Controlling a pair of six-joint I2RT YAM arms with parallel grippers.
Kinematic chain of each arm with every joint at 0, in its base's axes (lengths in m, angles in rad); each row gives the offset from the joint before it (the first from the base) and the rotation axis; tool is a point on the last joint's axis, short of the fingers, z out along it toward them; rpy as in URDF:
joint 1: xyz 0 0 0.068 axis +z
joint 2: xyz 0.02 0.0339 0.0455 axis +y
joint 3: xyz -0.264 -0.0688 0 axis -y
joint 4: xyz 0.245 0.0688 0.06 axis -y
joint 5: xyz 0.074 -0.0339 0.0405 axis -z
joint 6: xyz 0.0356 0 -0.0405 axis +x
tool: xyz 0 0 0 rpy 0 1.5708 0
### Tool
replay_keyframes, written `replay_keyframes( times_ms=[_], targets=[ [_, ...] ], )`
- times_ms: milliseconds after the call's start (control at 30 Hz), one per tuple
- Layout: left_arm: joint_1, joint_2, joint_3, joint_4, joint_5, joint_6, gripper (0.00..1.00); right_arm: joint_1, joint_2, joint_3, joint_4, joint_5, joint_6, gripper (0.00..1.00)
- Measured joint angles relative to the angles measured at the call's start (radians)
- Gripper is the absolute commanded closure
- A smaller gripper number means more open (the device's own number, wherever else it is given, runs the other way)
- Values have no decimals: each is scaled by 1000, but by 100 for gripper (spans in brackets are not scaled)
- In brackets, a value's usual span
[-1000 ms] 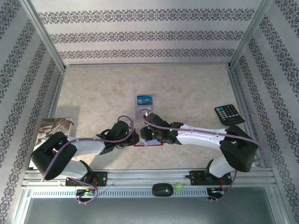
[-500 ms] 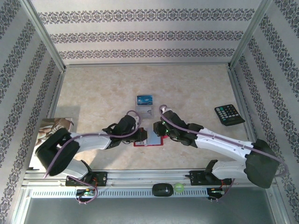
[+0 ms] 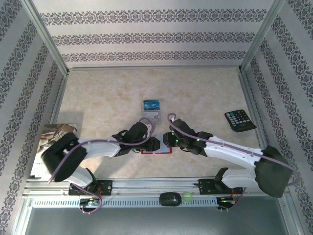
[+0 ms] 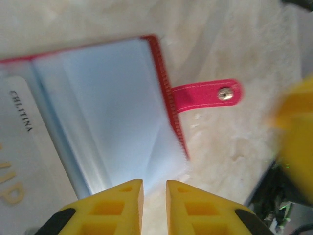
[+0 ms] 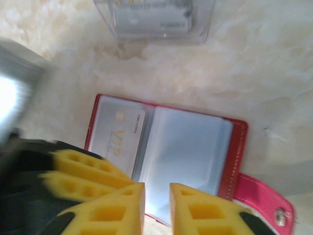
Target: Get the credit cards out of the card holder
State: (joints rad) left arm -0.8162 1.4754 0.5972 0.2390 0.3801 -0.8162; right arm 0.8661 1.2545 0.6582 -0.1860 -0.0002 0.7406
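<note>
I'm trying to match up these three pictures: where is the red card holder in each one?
Top external: the card holder sits just below the picture's middle, its red edge showing.
Left wrist: the card holder is upper left, lying open.
Right wrist: the card holder is lower middle, lying open.
Shared landmark: its strap tab, right of centre in the left wrist view, bottom right in the right wrist view.

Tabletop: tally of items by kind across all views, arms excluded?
credit cards: 3 (blue card, silver-grey card, VIP card in a holder sleeve)
card holder: 1
remote: 1
booklet: 1
Total: 6
</note>
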Motion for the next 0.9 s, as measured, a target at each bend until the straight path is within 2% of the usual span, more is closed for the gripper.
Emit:
replay_keyframes(
  times_ms=[200,533,900],
  targets=[
    [76,-165,-60,-42,-60,26,74,18,114,-1,52,-72,38,87],
    [138,-156,-137,-64,-52,46,66,55,178,-94,121,-83,129,92],
    [151,-145,-146,-50,-33,69,67,55,112,26,42,-63,91,79]
  ],
)
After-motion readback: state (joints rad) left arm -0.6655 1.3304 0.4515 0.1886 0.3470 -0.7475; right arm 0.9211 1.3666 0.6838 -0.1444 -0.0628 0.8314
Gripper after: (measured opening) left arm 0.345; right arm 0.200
